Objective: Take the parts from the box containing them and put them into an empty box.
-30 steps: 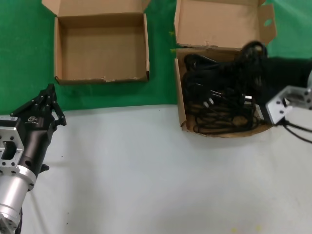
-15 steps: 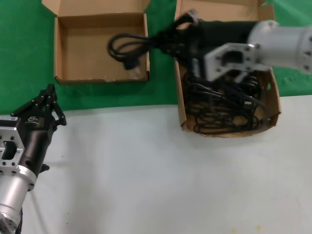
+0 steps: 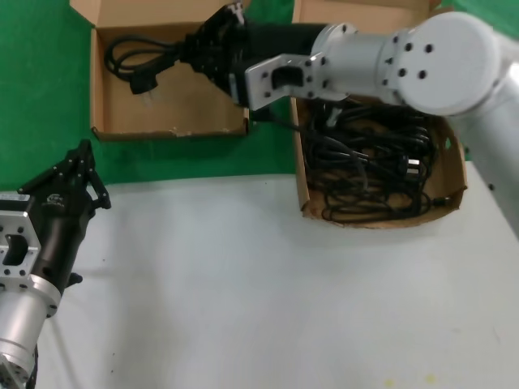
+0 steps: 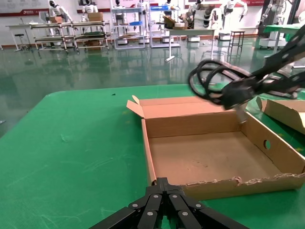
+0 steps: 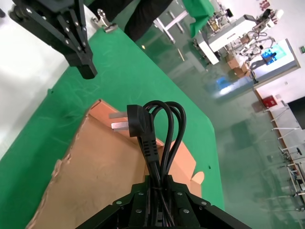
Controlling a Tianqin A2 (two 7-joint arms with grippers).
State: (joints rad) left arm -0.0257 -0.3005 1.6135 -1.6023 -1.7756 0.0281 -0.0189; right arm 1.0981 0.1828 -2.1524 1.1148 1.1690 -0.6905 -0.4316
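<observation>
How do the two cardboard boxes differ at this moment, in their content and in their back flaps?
The empty box holds nothing on its floor; the right gripper holds one power cord above it. The box with the parts holds a pile of black cords. The empty box has a short back flap, the other a tall lid. Both are brown corrugated cardboard on green cloth.

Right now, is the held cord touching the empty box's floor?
Apart. The left wrist view shows the cord, in the right gripper, hanging above the empty box.
</observation>
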